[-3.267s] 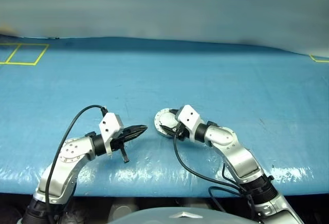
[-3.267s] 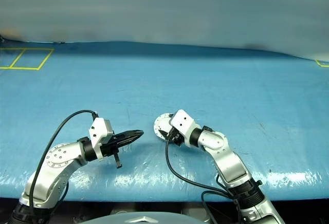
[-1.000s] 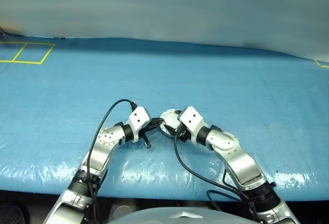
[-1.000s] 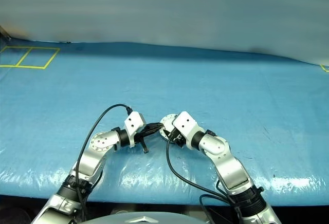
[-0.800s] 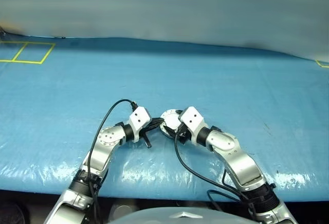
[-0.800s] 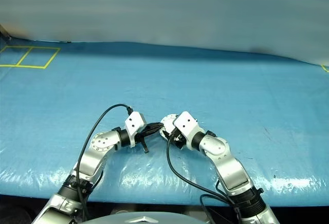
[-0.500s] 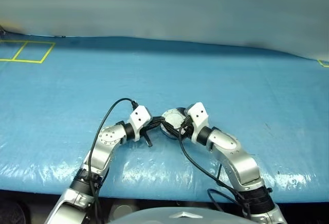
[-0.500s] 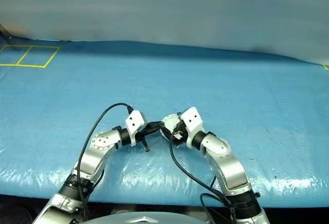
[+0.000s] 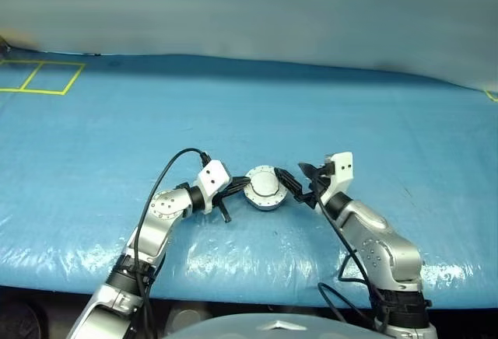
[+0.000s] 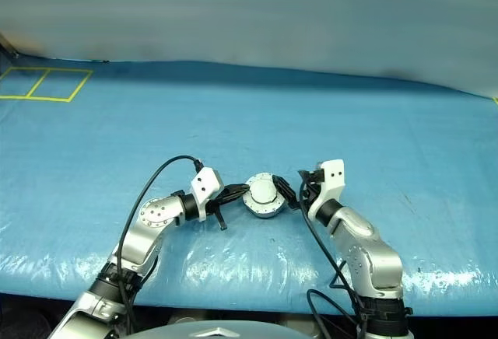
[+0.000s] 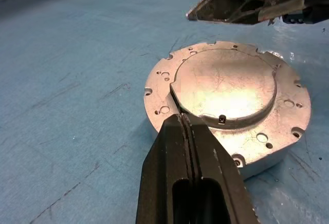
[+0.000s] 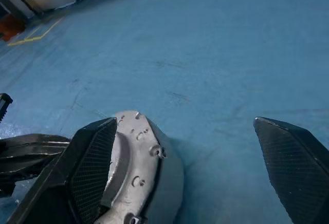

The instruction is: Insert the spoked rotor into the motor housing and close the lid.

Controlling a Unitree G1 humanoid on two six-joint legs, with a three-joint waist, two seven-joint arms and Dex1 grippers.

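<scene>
Now the round silver motor assembly (image 9: pixel 265 186) lies flat on the blue table cover (image 9: pixel 327 113), between the two pincers. Its upper face is a smooth, slightly raised metal disc inside a flange dotted with small holes; that closed face hides whatever sits inside, so the spoked rotor cannot be made out. The left gripper (image 11: pixel 181 123) has its two black fingers pressed flat together with nothing between them, and its tips rest against the near edge of the assembly, right at the step where the raised disc meets the flange. The assembly sits directly ahead of those tips. The right gripper (image 9: pixel 299 179) stands on the opposite side of the assembly with its fingers spread wide and holding nothing. In the right wrist view one finger (image 12: pixel 87 165) lies just beside the assembly's rim, whether touching cannot be told, while the other finger (image 12: pixel 293 157) is well out over bare cover, so the assembly sits off toward the first finger, not centred in the gap. A tip of the right gripper shows in the left wrist view just beyond the far edge of the disc. Yellow tape lines (image 9: pixel 43 76) mark the cover far beyond the left gripper.
</scene>
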